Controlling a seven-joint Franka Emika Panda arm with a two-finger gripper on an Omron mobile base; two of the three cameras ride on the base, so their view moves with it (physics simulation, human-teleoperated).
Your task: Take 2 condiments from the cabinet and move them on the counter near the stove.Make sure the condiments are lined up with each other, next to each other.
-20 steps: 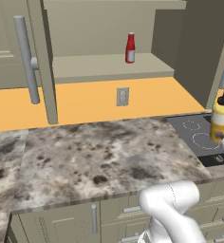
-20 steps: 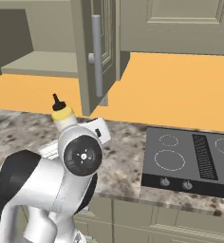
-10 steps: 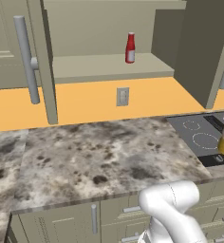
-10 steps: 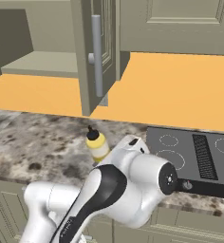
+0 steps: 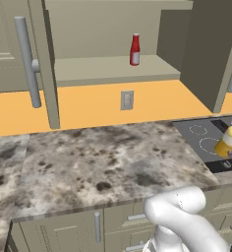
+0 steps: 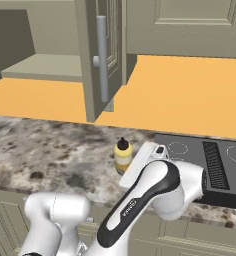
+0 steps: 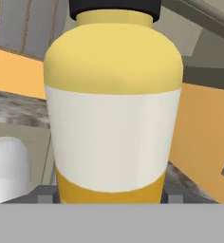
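The counter (image 5: 103,157) runs wide and mottled under the open cabinet (image 5: 113,74), whose doors stand swung out on both sides with their long grey bar handles (image 5: 27,61). At the counter's right end lies the black stove (image 6: 210,162).

From the left base view I see the red bottle (image 5: 134,49) upright on the cabinet shelf, toward its right end, well apart from everything else. That view also catches the yellow bottle (image 5: 227,141) tilted at the picture's right edge, over the stove's front left corner.

The right base view hides the red bottle behind the open door (image 6: 102,60), but there the yellow bottle (image 6: 123,155) stands upright over the counter, just left of the stove's left edge, with my white arm (image 6: 150,195) curving up in front of it. Whether it touches the stone I cannot tell.

In my hand view the yellow bottle (image 7: 113,109) sits squarely between my fingers (image 7: 43,194), whose grey tips show on either side of its base; my gripper (image 7: 109,197) is clamped on it. Its white band bears no writing I can read.

A wall outlet (image 5: 127,100) sits on the orange backsplash (image 5: 137,103) below the shelf.
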